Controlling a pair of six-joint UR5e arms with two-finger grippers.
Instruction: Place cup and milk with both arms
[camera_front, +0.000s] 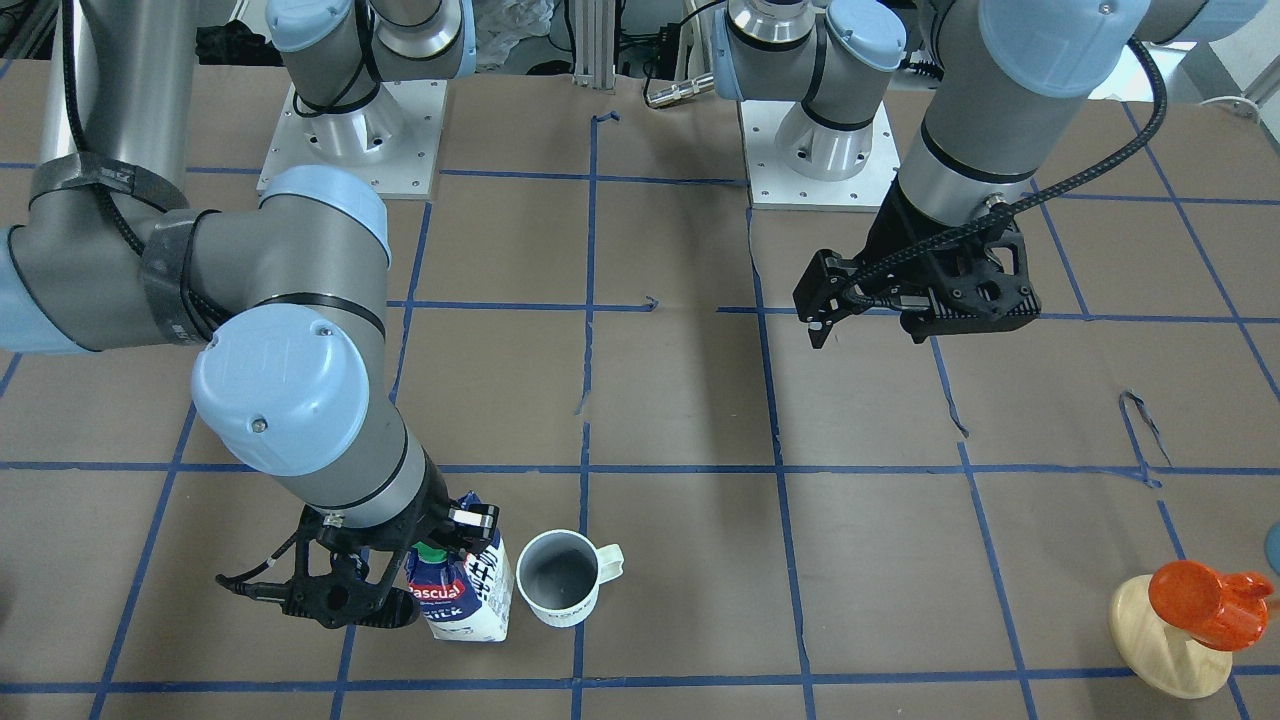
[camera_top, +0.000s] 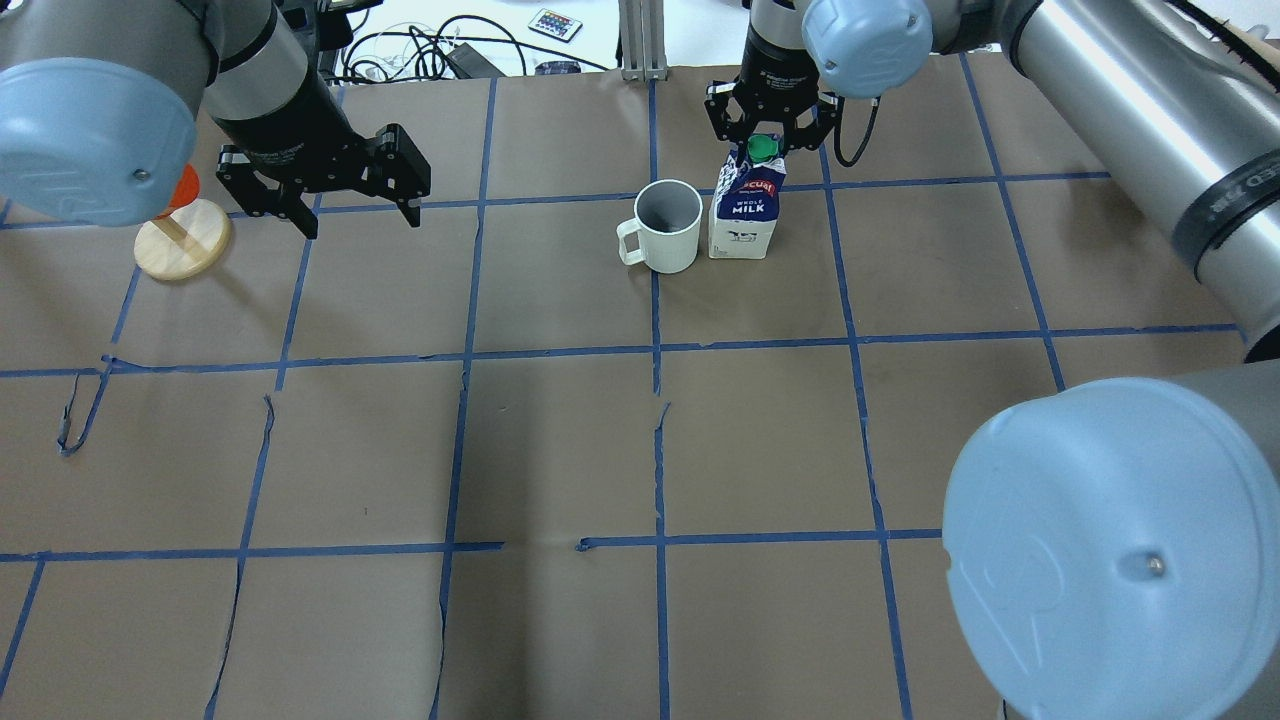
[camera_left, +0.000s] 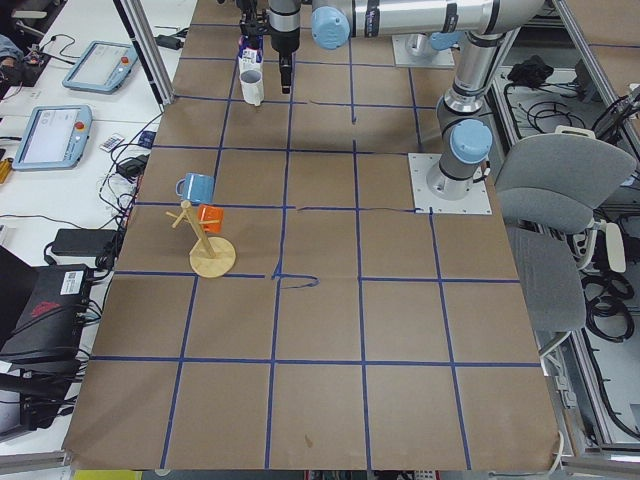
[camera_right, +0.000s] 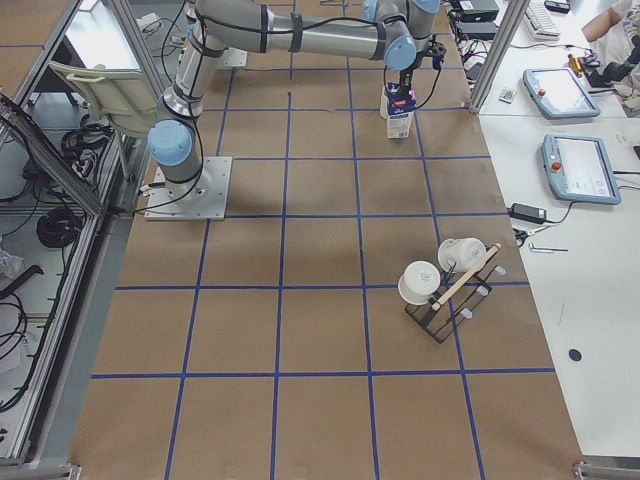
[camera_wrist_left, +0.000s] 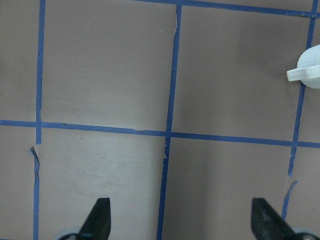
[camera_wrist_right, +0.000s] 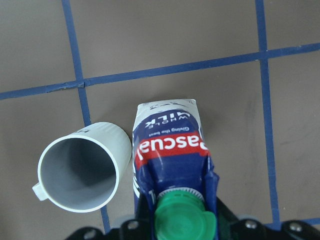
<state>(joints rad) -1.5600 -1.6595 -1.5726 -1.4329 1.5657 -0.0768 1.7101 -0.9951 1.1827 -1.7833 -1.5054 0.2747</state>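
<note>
Milk (camera_top: 745, 212): upright on the brown-paper table (camera_top: 560, 450), upper centre of the overhead view, just right of a blue tape line (camera_top: 657, 300). Green cap (camera_wrist_right: 180, 220) on top, red "Pascual" band showing in the right wrist view.
Cup (camera_top: 668, 228): upright, mouth up, grey inside. Just beside the milk, on its left in the overhead view, with the handle pointing to frame left, away from the carton. Touching or a narrow gap between the 2: cannot tell.
Right gripper (camera_top: 768, 142): down over the milk's top, 1 finger on each side of the gable, the cap between them. Gripping the carton.
Left gripper (camera_top: 362, 215): jaws spread wide, only bare paper between them. Hangs above the table in the upper left of the overhead view, well apart from cup and milk.
Left wrist view: 2 fingertips (camera_wrist_left: 97, 217) at the bottom edge, far apart, a crossing of tape lines between them, a white bit of the cup at the upper right edge.
Wooden stand (camera_top: 180, 248): pale disc at the upper left edge of the overhead view, near the left gripper, bearing an orange cup (camera_front: 1205, 598).
</note>
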